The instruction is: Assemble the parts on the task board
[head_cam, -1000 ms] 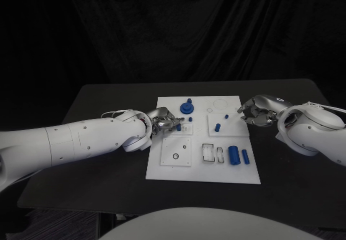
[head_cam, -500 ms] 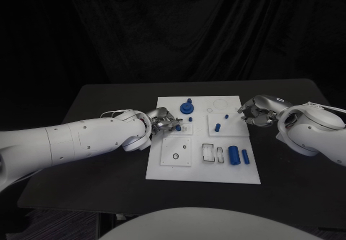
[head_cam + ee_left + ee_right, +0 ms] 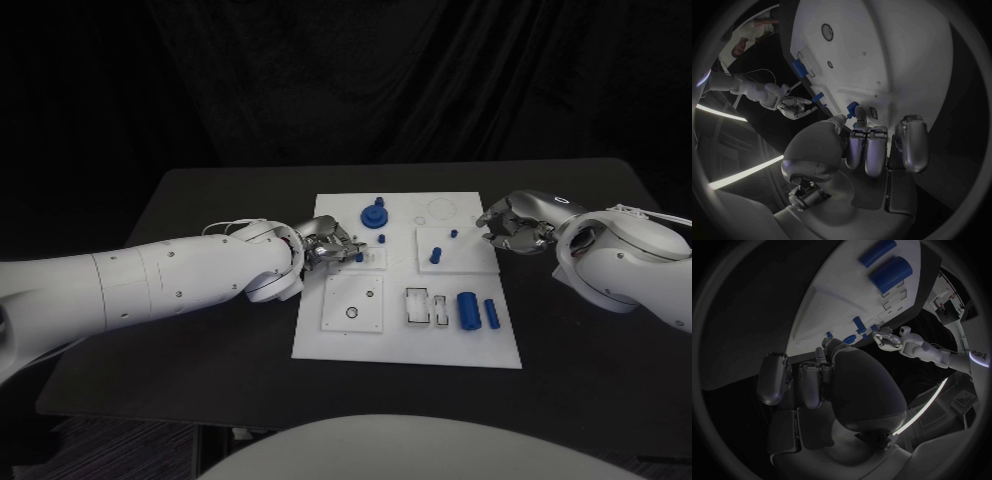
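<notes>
head view: the white task board [image 3: 407, 330] lies in the middle of the black bench [image 3: 216, 350]. the left hand [image 3: 329, 245] sits over the board's left edge, its fingers bunched at a small blue peg [image 3: 358, 256] by a raised white block; the peg is half hidden by the fingers, so whether it is pinched or only touched is hard to make out here. further back on the board stands a blue stepped knob [image 3: 374, 216], with a small blue stud [image 3: 382, 239] just in front of it. the right hand [image 3: 513, 224] hangs at the board's right edge, fingers curled inward; what lies inside them is hidden. near it two small blue pins [image 3: 434, 255] stand on a square plate. toward the front lie a fat blue cylinder [image 3: 469, 308] and a thin blue bar [image 3: 492, 314] side by side, next to slotted white blocks.

left wrist view: the left hand [image 3: 873, 150] has its fingers [image 3: 861, 116] closed narrowly on the blue peg [image 3: 852, 108] at the board [image 3: 898, 60] edge; the peg's lower end is covered. the other hand [image 3: 795, 106] shows small beyond the board.

right wrist view: the right hand [image 3: 826, 372] has its fingers [image 3: 811, 382] drawn close together, tips against the board [image 3: 836, 295] edge beside small blue pins [image 3: 857, 322]; whether they hold anything i cannot tell. the fat cylinder [image 3: 891, 273] sits far across the board, in full view.
</notes>
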